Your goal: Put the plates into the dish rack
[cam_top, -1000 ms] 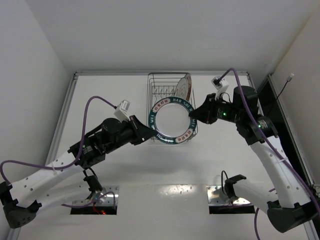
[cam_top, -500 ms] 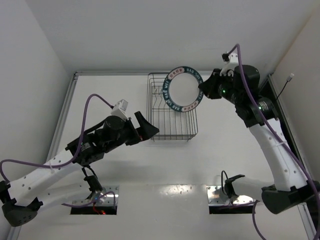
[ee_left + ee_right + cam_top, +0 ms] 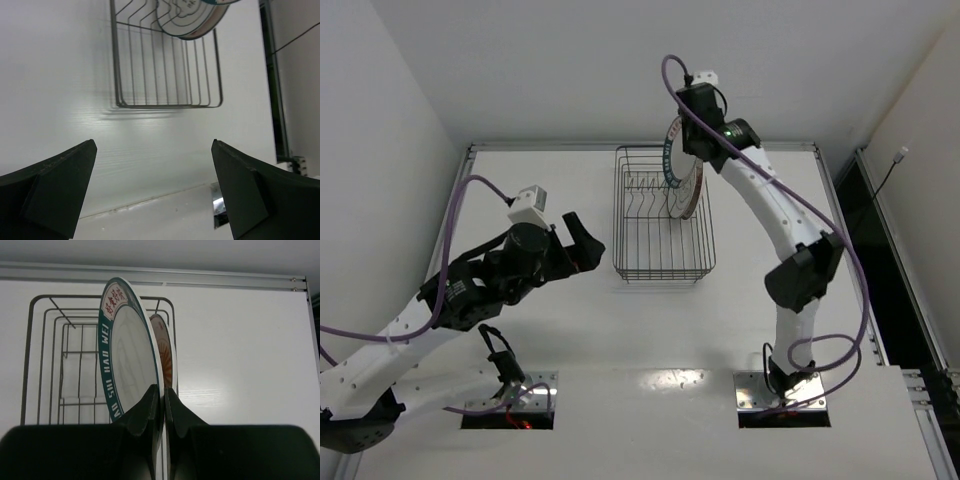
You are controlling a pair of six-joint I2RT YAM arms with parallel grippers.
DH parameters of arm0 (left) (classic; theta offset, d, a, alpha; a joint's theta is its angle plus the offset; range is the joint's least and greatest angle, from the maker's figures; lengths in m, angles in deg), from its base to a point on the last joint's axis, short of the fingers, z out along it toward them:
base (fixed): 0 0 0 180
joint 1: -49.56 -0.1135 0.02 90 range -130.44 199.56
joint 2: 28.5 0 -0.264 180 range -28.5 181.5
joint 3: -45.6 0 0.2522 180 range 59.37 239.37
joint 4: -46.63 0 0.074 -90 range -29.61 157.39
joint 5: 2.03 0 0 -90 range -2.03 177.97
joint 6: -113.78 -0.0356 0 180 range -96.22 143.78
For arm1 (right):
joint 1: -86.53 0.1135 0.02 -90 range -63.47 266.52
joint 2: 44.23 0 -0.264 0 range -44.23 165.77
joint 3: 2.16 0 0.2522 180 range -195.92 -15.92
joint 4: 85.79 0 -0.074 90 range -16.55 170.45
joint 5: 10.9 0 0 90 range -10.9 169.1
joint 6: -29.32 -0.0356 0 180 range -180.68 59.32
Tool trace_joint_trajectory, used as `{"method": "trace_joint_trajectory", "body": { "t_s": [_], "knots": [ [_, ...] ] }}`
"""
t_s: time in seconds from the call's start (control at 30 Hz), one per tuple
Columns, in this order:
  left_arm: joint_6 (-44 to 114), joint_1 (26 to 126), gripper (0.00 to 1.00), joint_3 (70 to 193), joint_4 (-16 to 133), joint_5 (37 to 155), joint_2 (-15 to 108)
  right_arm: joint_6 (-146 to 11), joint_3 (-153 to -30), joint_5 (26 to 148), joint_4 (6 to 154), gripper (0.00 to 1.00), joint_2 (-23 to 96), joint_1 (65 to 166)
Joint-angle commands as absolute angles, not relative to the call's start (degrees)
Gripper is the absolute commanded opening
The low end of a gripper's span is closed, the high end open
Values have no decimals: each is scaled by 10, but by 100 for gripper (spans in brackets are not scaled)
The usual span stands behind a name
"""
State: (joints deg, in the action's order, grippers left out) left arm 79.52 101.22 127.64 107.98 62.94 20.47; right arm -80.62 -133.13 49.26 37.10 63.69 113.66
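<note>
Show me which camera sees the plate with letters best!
The right wrist camera: the plate stands on edge, close up, its rim pinched by the right gripper, letters readable. The top camera shows it small and nearly edge-on. The left wrist camera catches only a sliver of plates, unclear which.

White walls (image 3: 620, 60), white table (image 3: 650, 330) — glossy, evenly lit
</note>
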Motion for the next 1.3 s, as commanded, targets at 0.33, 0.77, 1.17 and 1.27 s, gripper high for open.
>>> {"method": "trace_joint_trajectory", "body": {
  "t_s": [0.33,0.77,1.17,1.27],
  "knots": [
    [739,1006,99,1268,1122,564,225,-771,-1448,359,334,0,786,1161],
    [733,1001,99,1251,1112,570,219,-776,-1442,370,340,0,858,1172],
    [728,996,99,1302,1147,577,230,-830,-1424,477,297,19,817,1192],
    [728,996,99,1307,1147,564,230,-830,-1419,511,292,46,769,1192]
  ]
}}
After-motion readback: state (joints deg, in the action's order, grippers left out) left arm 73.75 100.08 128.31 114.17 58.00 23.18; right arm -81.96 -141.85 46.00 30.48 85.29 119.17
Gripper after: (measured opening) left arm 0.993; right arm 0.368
